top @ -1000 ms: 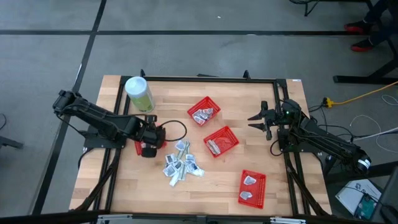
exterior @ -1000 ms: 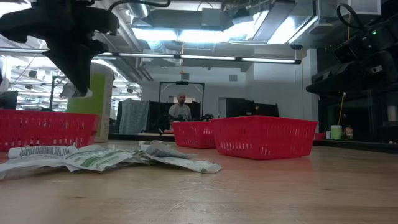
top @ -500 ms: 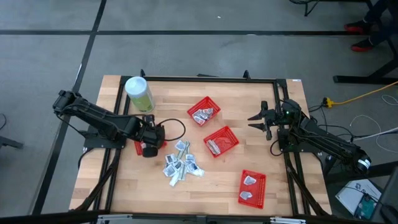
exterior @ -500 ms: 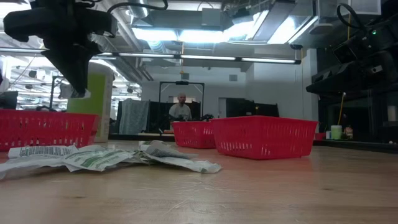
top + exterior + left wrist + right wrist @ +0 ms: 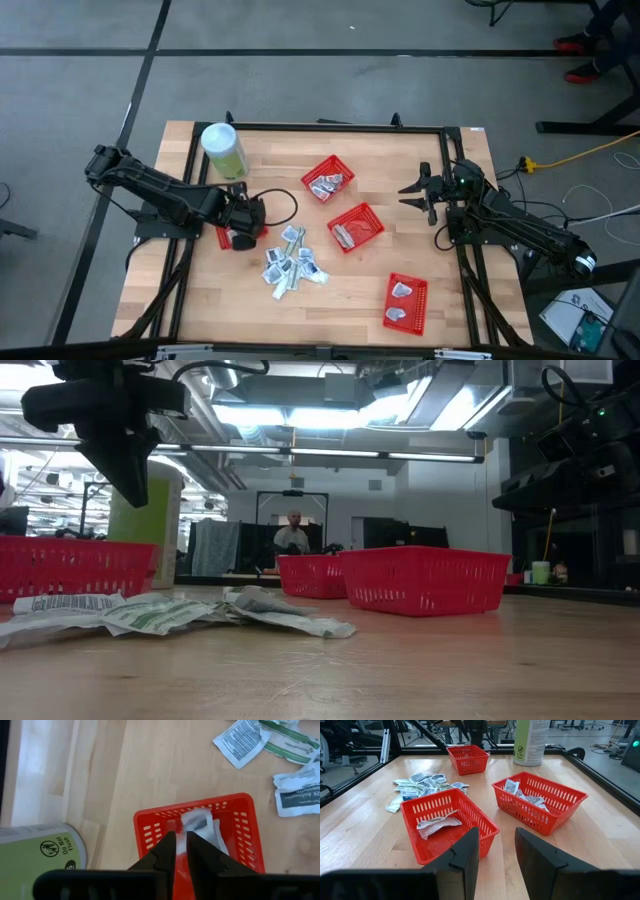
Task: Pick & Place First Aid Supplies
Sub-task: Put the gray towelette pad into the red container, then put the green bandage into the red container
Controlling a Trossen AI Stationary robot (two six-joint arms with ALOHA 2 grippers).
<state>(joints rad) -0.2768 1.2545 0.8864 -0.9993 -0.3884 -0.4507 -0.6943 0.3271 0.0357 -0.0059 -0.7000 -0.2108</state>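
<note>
Canister [image 5: 223, 150]: stood behind the left basket [image 5: 200, 837].
Left end effector [image 5: 181, 851]: held over that basket, fingers slightly parted, nothing gripped; a white packet [image 5: 199, 824] is seen inside.
Loose packets [image 5: 292, 263]: piled right of that basket.
Right end effector [image 5: 418, 191]: parked far right, open, empty.
Other baskets [image 5: 356, 226]: set between, holding packets.

- The left gripper [image 5: 236, 234] hangs over a red mesh basket [image 5: 235, 827] near the table's left edge, its fingers [image 5: 165, 851] a narrow gap apart above a white packet [image 5: 197, 822].
- The tall green canister [image 5: 224, 150] stands just behind that basket.
- Loose packets [image 5: 291, 263] crowd the centre.
- 3 more baskets [image 5: 356, 226] fill the middle and right; bare wood [image 5: 180, 295] lies front-left.
</note>
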